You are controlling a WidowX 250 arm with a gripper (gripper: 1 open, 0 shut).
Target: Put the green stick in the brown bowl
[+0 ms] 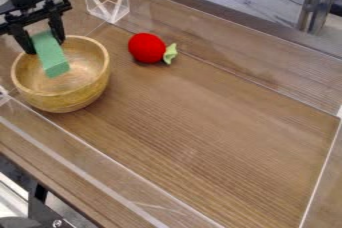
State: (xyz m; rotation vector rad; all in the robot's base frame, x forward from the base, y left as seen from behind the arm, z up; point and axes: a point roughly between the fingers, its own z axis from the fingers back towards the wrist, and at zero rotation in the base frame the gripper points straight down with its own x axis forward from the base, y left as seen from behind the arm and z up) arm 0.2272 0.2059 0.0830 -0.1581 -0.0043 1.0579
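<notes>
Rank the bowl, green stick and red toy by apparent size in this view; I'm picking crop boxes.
1. Bowl, clearly largest.
2. Green stick.
3. Red toy. It looks close to the stick, which is partly hidden, so that order is unsure.

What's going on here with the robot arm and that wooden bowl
A single robot arm has its gripper above the brown bowl, fingers pointing down. The green stick hangs tilted between them, its lower end inside the bowl; whether it touches the bottom is unclear. A red strawberry toy lies on the wooden table to the bowl's right, untouched.
</notes>
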